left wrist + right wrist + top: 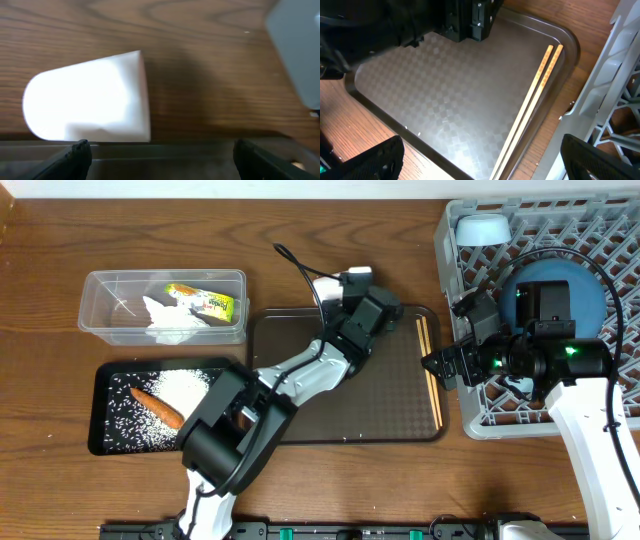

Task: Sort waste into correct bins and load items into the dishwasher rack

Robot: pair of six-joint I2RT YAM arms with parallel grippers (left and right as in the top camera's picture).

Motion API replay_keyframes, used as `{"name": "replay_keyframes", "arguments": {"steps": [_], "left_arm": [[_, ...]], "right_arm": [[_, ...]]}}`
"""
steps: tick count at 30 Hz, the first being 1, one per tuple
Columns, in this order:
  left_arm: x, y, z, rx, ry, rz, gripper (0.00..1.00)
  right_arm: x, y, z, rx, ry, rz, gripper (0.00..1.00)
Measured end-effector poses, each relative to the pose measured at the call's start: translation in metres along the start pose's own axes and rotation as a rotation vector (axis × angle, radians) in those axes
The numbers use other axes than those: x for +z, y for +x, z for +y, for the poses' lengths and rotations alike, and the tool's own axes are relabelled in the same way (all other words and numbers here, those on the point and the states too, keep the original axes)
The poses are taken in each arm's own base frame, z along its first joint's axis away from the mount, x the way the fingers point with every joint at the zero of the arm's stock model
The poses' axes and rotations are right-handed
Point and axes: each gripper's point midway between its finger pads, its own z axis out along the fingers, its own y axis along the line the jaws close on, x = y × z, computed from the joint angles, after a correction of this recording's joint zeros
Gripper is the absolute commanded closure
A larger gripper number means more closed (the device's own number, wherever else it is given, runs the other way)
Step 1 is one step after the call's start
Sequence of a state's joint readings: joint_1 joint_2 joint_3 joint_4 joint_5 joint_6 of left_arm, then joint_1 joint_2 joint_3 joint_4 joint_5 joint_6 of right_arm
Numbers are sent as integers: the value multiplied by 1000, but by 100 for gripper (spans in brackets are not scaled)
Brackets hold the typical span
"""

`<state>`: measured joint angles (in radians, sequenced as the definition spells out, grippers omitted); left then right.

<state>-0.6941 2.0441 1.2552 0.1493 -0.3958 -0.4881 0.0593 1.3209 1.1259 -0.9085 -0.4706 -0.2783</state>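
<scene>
Across the brown tray [390, 400], outstretched left end effector [161, 148] gapes, white cup [87, 97] seemingly free.

A brown wood-grain table [40, 380] spreads all round the brown serving tray [390, 400]. Beyond the tray, a pale strip [250, 188] edges it.

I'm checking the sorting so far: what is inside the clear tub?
The tub holds a crumpled white tissue and a green-yellow wrapper lying partly on it. Anything under the tissue is covered.
</scene>
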Motion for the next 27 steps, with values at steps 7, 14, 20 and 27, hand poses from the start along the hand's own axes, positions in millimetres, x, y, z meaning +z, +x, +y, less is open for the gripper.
{"name": "replay_keyframes", "arguments": {"steps": [7,14,20,27], "left_arm": [[20,16,13,72,-74,-16,7],[25,14,27,106,-156,-64,46],[24,10,33,214,-197,-72,90],[-3,-7,37,300,-216,-42,94]], "right_arm": [[0,0,0,0,0,0,1],[0,0,0,0,0,0,1],[0,0,0,0,0,0,1],[0,0,0,0,0,0,1]]}}
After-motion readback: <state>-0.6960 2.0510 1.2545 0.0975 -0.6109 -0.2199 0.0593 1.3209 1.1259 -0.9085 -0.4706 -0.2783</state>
